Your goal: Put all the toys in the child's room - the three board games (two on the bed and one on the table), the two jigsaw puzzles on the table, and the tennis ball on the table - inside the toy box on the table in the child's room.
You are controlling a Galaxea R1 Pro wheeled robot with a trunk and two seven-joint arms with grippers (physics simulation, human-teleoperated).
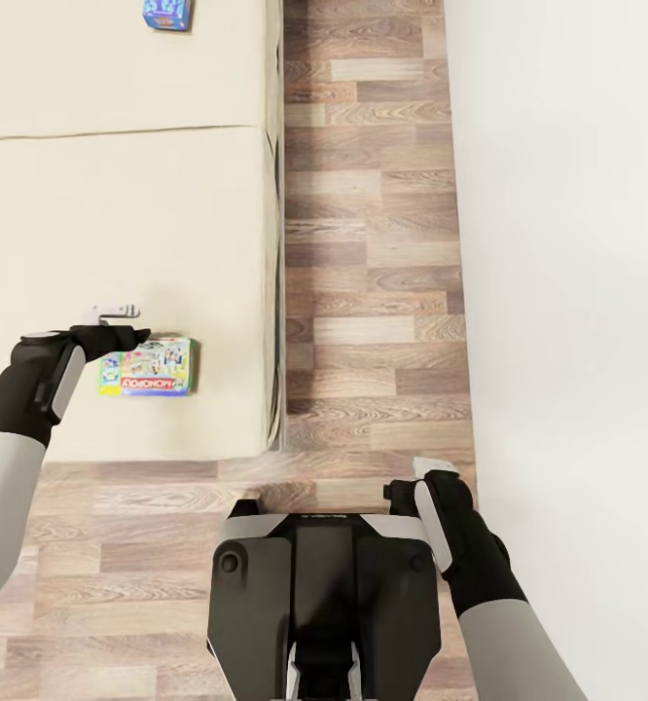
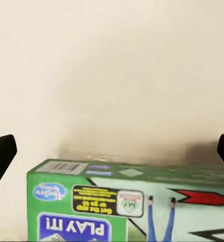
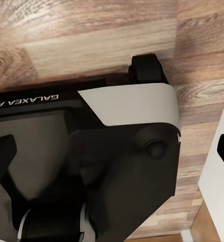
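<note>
Left arm reaches out over the bed (image 1: 120,224), wrist bent, left gripper (image 1: 120,313) hovering at about 11 o'clock of the Monopoly board game (image 1: 149,367), just beside its far edge. From the left wrist cam both black fingertips (image 2: 1,154) sit wide apart at the frame edges, nothing between them; the green box side (image 2: 127,201) lies below, on the cream bedding. Fully open, holding nothing.

Right arm hangs low beside the robot base (image 1: 319,594), right gripper (image 1: 431,469) pointing toward 9 o'clock over the wood floor (image 1: 373,243). Its wrist cam looks down on the base shell (image 3: 127,108) and a caster; fingertips (image 3: 1,156) spread wide, empty.

2nd board game (image 1: 166,13), blue, lies on the bed at 12 o'clock, well apart from the Monopoly box. White wall (image 1: 577,243) runs along 3 o'clock, leaving a floor strip between it and the bed.
</note>
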